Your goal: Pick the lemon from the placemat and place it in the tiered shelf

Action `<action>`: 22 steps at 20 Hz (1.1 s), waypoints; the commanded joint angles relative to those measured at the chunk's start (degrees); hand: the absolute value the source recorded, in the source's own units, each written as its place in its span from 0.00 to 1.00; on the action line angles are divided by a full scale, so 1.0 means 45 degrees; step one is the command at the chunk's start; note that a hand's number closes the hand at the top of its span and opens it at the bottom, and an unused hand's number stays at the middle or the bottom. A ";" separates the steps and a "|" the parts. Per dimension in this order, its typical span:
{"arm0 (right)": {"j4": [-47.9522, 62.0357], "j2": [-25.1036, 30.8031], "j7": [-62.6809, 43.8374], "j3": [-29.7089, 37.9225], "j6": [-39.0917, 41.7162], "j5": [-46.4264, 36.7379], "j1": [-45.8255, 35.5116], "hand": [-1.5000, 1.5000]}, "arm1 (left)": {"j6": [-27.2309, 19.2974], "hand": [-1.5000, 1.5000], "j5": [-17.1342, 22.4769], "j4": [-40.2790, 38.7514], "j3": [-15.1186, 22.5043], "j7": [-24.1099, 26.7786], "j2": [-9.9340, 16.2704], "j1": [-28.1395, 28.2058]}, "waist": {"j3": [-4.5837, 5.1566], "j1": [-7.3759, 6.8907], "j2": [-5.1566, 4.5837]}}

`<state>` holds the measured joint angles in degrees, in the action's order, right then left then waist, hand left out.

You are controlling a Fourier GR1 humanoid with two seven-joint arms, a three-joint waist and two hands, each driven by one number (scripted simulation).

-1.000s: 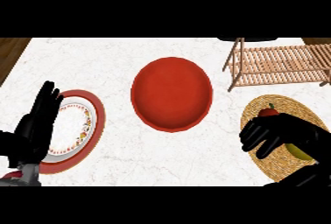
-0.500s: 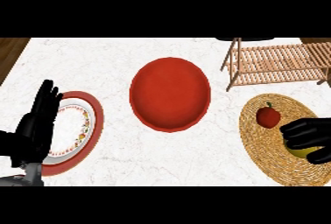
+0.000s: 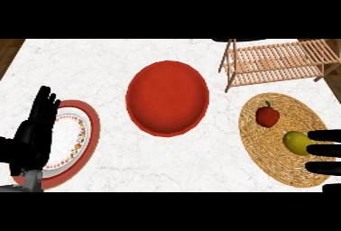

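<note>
A yellow lemon [image 3: 297,142] lies on the round woven placemat [image 3: 273,149] at the right, next to a red apple [image 3: 268,116]. Only the fingers [image 3: 324,150] of my right hand [image 3: 324,168] show, straight, coming in from the right edge and ending just right of the lemon. I cannot tell whether they touch it. The wooden tiered shelf [image 3: 278,62] stands at the back right, beyond the placemat. My left hand [image 3: 34,133] rests open at the left edge, fingers up, over a plate.
A large red plate [image 3: 167,98] lies in the middle of the white marble counter [image 3: 106,58]. A white plate with a red rim [image 3: 73,140] sits at the left under my left hand. The counter's wooden edge shows at the far left.
My right hand has drawn back to the right, uncovering the lemon. Its fingers have straightened. The left hand has not moved.
</note>
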<state>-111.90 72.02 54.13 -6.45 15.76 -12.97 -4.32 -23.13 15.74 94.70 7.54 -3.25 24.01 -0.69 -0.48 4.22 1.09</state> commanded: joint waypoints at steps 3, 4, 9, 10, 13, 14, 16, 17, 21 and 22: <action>0.0023 -0.0060 0.2312 0.0816 -0.3546 -0.3971 0.2725 0.00 | -0.0266 0.50 -0.0212 0.0640 -0.0107 -0.0357 0.0187 0.0320 | 0.0025 0.0209 0.0047; 0.0750 -0.0677 0.2392 0.0669 -0.4478 -0.4682 0.3395 0.00 | 0.0218 0.50 0.0078 0.0525 -0.0421 -0.0031 0.0397 0.0370 | 0.0033 0.0029 -0.0031; 0.1760 -0.1993 0.3072 0.1197 -0.7324 -0.6598 0.5713 0.00 | 0.0227 0.50 -0.0132 0.0296 -0.0251 -0.0490 0.0295 -0.0276 | 0.0063 -0.0169 -0.0121; 0.1388 -0.1836 0.3185 0.1952 -0.7537 -0.6332 0.6138 0.00 | 0.0254 0.50 -0.0030 0.0090 -0.0250 0.0194 -0.0147 0.0281 | 0.0089 -0.0159 -0.0092; 0.1753 -0.3143 0.2441 0.1572 -0.8978 -0.7886 0.6250 0.00 | 0.0712 0.50 0.0105 -0.0081 -0.0467 -0.0122 0.0173 -0.0381 | 0.0091 -0.0512 -0.0187; 0.2605 -0.3128 0.2976 0.2331 -0.9668 -0.7636 0.6377 0.00 | 0.0028 0.50 -0.0292 0.0470 -0.0209 -0.0934 0.0114 -0.0793 | 0.0067 -0.0419 -0.0162; 0.2540 -0.3841 0.1737 0.1997 -0.9812 -0.8696 0.5987 0.00 | 0.0310 0.50 -0.0546 0.0018 0.0034 0.0031 -0.0245 -0.0226 | 0.0096 -0.0745 -0.0217; 0.2700 -0.3940 0.1615 0.2314 -1.0477 -0.9234 0.6330 0.00 | 0.0288 0.50 -0.0380 0.0305 -0.0217 -0.0973 0.0168 -0.0893 | 0.0086 -0.0622 -0.0195; 0.3873 -0.4821 0.2044 0.2094 -1.0224 -0.9028 0.5268 0.00 | 0.0874 0.50 -0.0447 0.0332 -0.0263 -0.0877 -0.0121 -0.0855 | 0.0101 -0.0907 -0.0237; 0.3677 -0.4962 0.2030 0.1932 -1.0201 -0.9394 0.5480 0.00 | 0.1023 0.50 -0.0389 0.0306 -0.0379 -0.0985 -0.0105 -0.0875 | 0.0103 -0.0890 -0.0233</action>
<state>-97.52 52.52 58.34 2.23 -26.86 -53.01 21.43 -20.52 13.79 96.22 7.02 -6.30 23.35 -3.51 -0.07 0.78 0.13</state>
